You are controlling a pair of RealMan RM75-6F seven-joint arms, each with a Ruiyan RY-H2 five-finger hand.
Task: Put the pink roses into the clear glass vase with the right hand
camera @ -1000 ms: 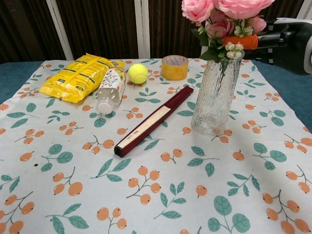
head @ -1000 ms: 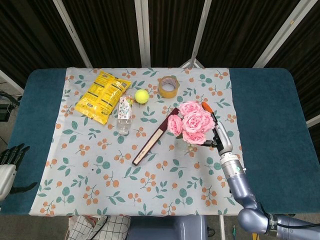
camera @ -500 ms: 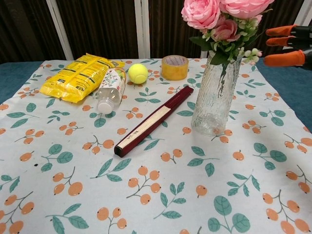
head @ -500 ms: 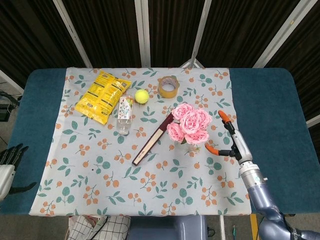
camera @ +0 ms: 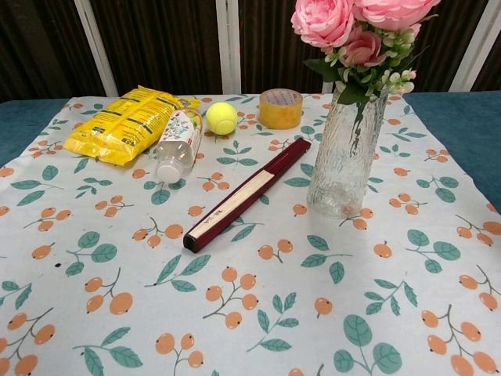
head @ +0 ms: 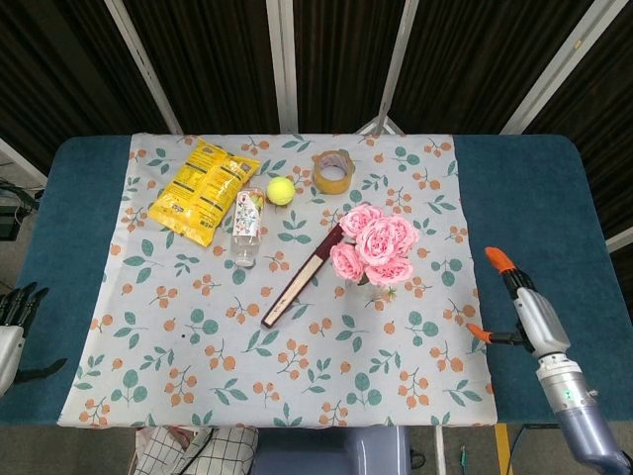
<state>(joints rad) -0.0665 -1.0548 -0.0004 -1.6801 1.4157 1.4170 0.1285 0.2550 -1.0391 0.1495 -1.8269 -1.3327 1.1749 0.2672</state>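
Pink roses [camera: 356, 27], a bunch of full blooms with green leaves and small white buds, stand stems-down in the clear ribbed glass vase [camera: 344, 160]; we see the heads spilling over its rim and leaning slightly toward the vase's left in the chest view. The vase sits upright on the leaf-and-berry printed cloth [head: 198, 336] covering the bench, just beside the dark red folded fan [camera: 246, 193], apart from it.

Our right hand [head: 519, 307] is well clear of the vase, over the blue bench edge, holding nothing, orange-tipped fingers [head: 497, 259] apart. Our left hand [head: 15, 312] is held above the left bench edge; its white body and dark fingers show, nothing in them, and the fingers are spread.

Judgement: placement looks done; nothing of the task appears left.

Handling notes: the bunch is probably light, with soft, crushable heads. Best hold is on the stems below the leaves, never the blooms. The vase is tall, narrow, likely slippery and breakable, and top-loaded by the flowers, so a sideways nudge at the rim could tip it.

Also present: yellow snack bag [head: 201, 188], small clear bottle [head: 246, 228], yellow-green tennis ball [head: 281, 190], tape roll [head: 333, 172].
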